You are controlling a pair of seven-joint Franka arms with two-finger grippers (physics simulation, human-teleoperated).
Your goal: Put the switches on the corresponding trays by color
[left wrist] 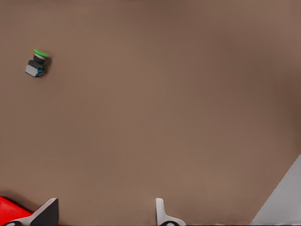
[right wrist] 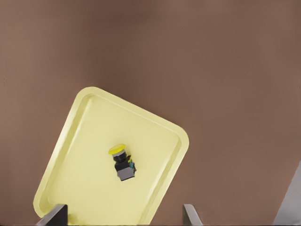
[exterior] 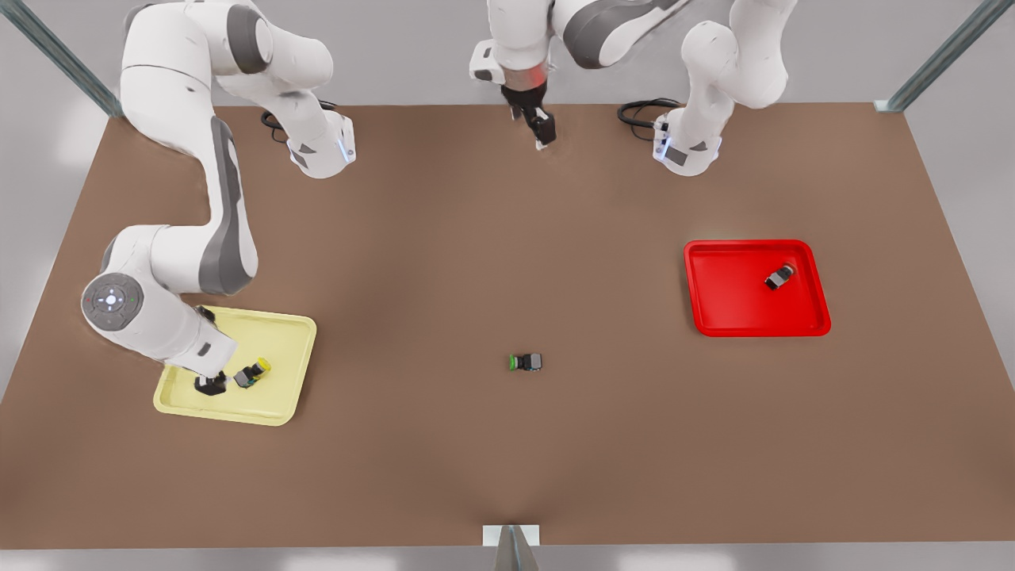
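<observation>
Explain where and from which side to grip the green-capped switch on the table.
Grip the blocky black-and-grey body of the green-capped switch from straight above, fingers across its flat sides. It lies on its side, cap toward the front view's left; the round cap would likely slip. The left gripper waits far back; the right gripper is over the yellow tray.

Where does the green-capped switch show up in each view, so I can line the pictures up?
Front view: the green-capped switch lies on the bare table near the middle, between the two trays.
Left wrist view: the same switch lies on bare table, well apart from a red corner.
Shared landmark: the red tray; that corner belongs to it.
</observation>
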